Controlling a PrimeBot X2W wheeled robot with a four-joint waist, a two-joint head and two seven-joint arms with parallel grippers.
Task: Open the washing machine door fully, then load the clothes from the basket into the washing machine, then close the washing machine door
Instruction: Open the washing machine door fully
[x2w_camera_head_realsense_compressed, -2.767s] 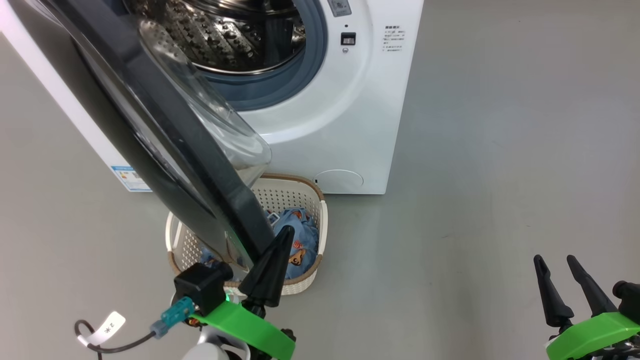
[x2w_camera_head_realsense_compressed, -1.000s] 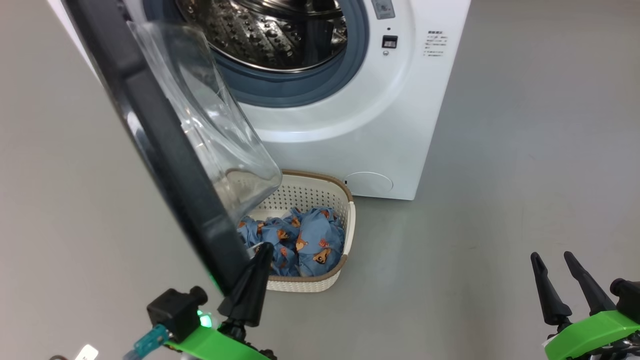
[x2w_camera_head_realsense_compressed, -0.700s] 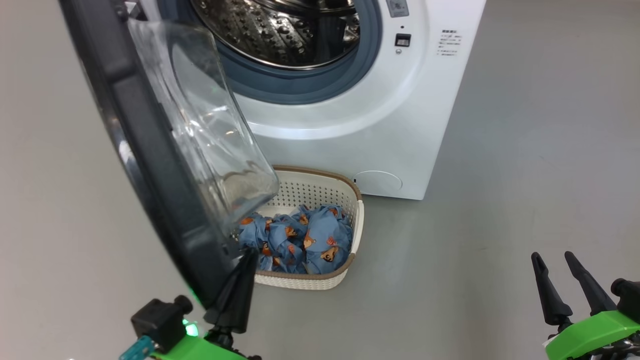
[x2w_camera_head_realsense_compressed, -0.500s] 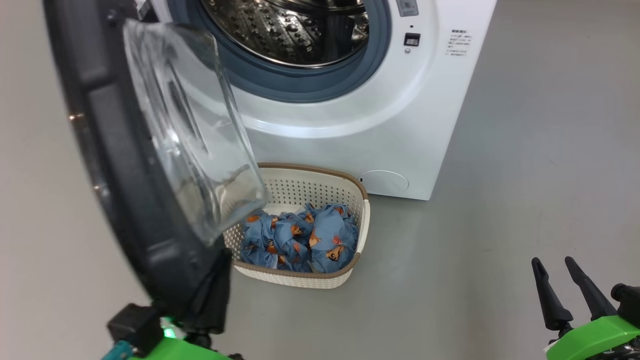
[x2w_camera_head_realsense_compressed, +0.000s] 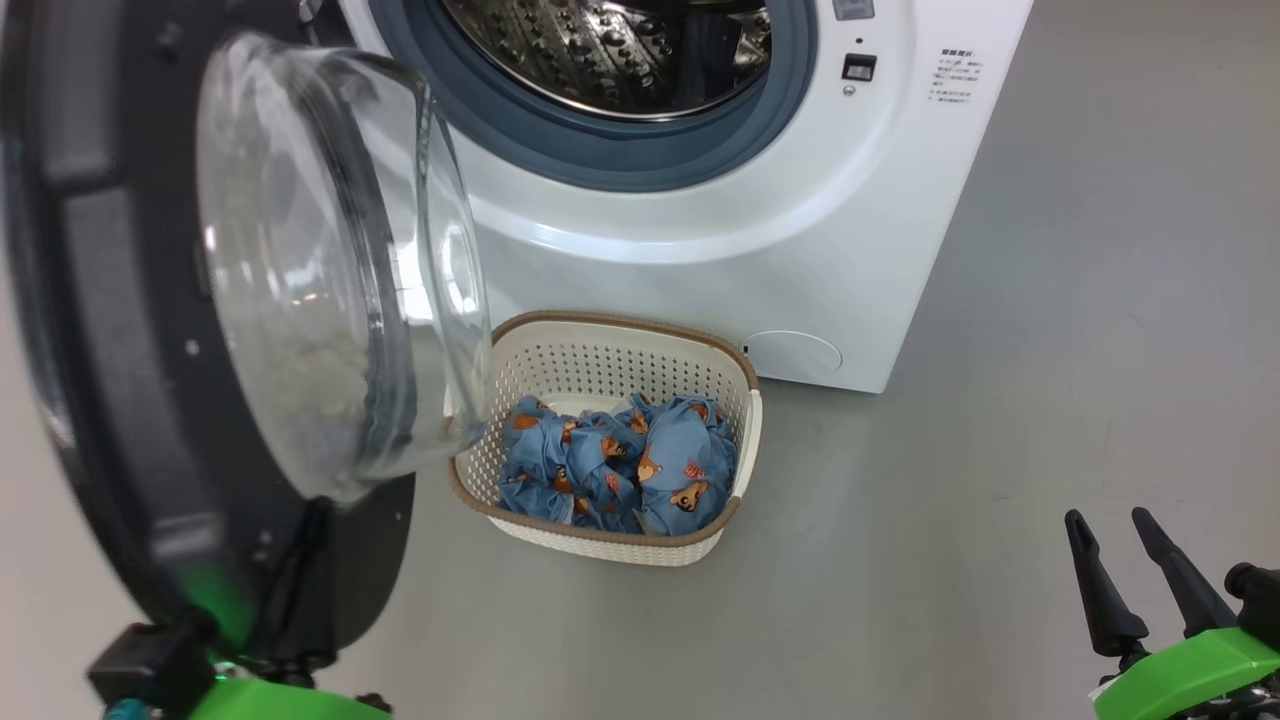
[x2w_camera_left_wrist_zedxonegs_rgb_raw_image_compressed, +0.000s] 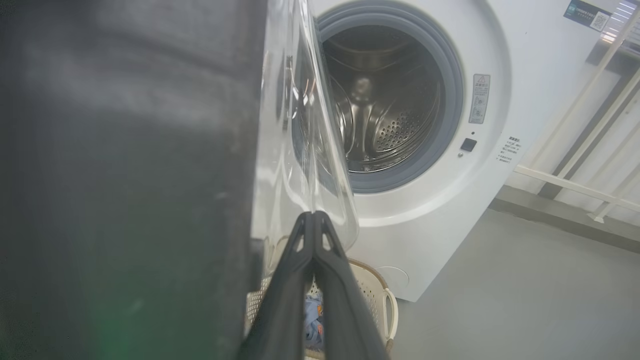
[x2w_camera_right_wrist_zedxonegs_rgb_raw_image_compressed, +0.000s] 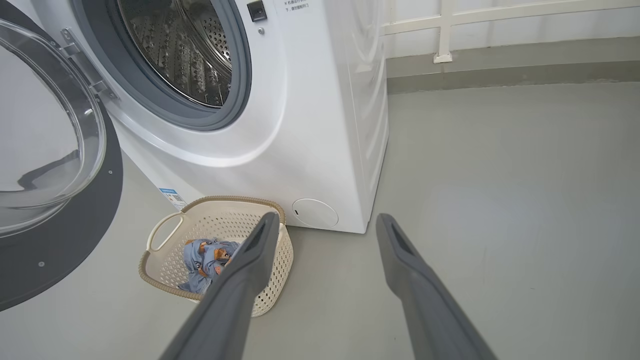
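Head view: the washing machine door (x2w_camera_head_realsense_compressed: 90, 300) stands wide open left of the washing machine (x2w_camera_head_realsense_compressed: 800, 220); the basket (x2w_camera_head_realsense_compressed: 620, 325) sits on the floor (x2w_camera_head_realsense_compressed: 1000, 450) before it, the clothes (x2w_camera_head_realsense_compressed: 620, 465) inside. The right gripper (x2w_camera_head_realsense_compressed: 1107, 514) hovers low right, jaws apart. Left wrist view: the left gripper (x2w_camera_left_wrist_zedxonegs_rgb_raw_image_compressed: 313, 215), jaws together, lies beside the door's glass; blur hides any contact. Right wrist view: the basket stands near the round cap (x2w_camera_right_wrist_zedxonegs_rgb_raw_image_compressed: 315, 212).

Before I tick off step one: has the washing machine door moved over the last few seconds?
Yes: the washing machine door swung wider open, leftward from the washing machine's drum opening, uncovering most of the basket.
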